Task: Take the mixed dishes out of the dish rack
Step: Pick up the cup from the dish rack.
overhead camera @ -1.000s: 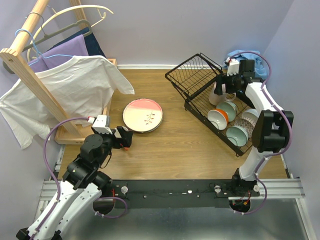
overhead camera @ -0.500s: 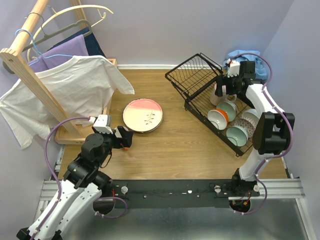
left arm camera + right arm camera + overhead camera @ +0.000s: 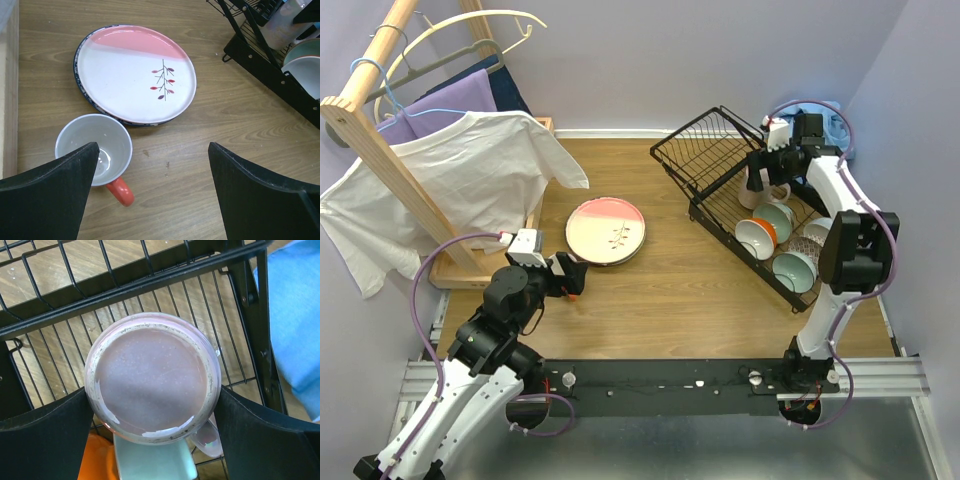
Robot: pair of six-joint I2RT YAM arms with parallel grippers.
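The mug (image 3: 152, 377) stands upside down in the dish rack (image 3: 150, 278), its glazed base mauve with a worn pale ring. The right gripper (image 3: 152, 400) is spread wide around it; contact is unclear. The left gripper (image 3: 152, 150) is released, above the table.

Pink-and-cream leaf-sprig plate (image 3: 135, 75), orange-handled mug (image 3: 92, 142), black rack (image 3: 150, 281), mauve mug (image 3: 152, 377)

The right arm has been shifted slightly toward the far wall, and its elbow has been drawn in closer to the dish rack (image 3: 712, 150). The right gripper (image 3: 760, 182) has been moved a little leftward at the upturned pink mug (image 3: 152, 377). The blue cloth (image 3: 837, 112) is now partly hidden by the wrist.
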